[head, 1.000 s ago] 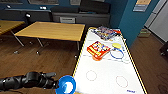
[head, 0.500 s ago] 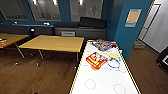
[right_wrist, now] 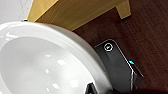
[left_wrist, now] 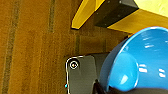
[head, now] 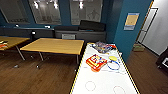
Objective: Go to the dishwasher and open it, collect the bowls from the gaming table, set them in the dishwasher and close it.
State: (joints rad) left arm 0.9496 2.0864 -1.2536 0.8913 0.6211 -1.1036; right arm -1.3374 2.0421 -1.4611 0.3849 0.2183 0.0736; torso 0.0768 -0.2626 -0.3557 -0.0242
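A glossy bright blue round bowl [left_wrist: 140, 62] and a glossy white round bowl [right_wrist: 42, 62], both empty, fill the wrist views; I cannot tell either pincer's grip.

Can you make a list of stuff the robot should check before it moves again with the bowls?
1. Blue bowl close at the left wrist: ok, big in the left wrist view.
2. White bowl close at the right wrist: ok, big in the right wrist view.
3. Fingers gripping each bowl: cannot tell.
4. Bowls left on the white table: cannot tell; a board game and blue ring lie there.
5. Wood floor beside the table free: ok.
6. Dishwasher reached: not ok.
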